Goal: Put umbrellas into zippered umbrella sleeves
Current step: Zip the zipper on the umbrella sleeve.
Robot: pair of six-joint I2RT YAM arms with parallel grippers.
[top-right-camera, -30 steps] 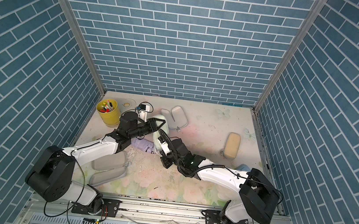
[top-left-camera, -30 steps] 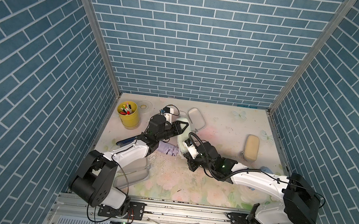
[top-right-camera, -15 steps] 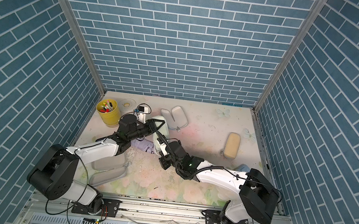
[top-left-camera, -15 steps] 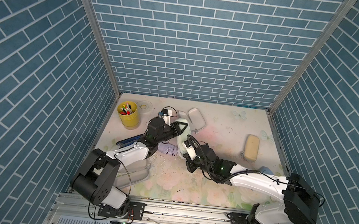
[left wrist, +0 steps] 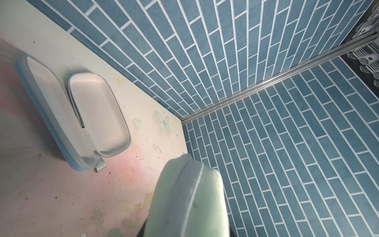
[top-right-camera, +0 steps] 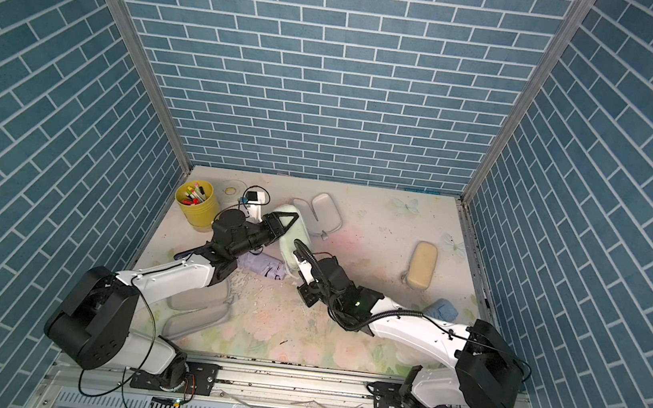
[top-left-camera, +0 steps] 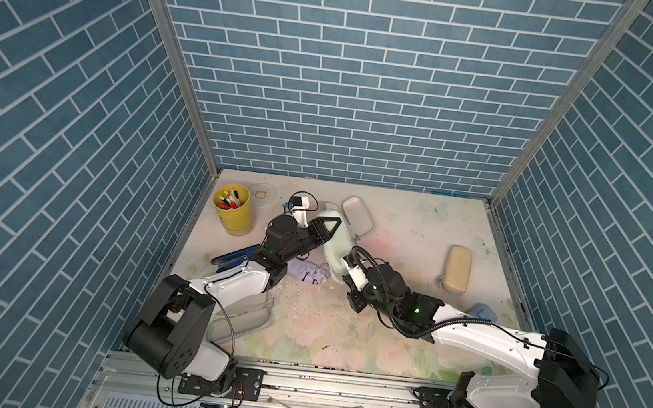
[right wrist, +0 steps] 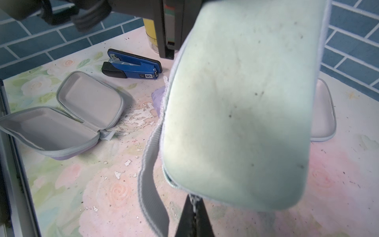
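The two arms are working together on the mint sleeve [top-left-camera: 334, 248], which is hanging clear of the worktop [top-left-camera: 384, 345] between them, near the middle and toward the back. The left claw [top-left-camera: 330, 230] is clamping the sleeve's upper part across its thickness, jaws partway apart around the body. The right claw [right wrist: 193, 207] is pinching the small zip pull [right wrist: 192, 200] at the lower corner, jaws closed tight. The step in hand appears to be running the zip around the mint sleeve; no mint umbrella is showing anywhere, so it is probably inside, though the closed shell is hiding that. The next move is likely calling for a steady pull along the zip track, following the rounded corner while the left claw is bracing the sleeve against twisting. The sleeve is looking like a firm, round-cornered shell, pale green and speckled with dirt, with a grey zip band and a grey strap [right wrist: 149, 174] dangling beside the pull. Below, a lilac umbrella [top-left-camera: 306, 272] is lying on the worktop, and an open lilac sleeve [right wrist: 61, 123] is sitting nearer the left arm's base, both waiting.
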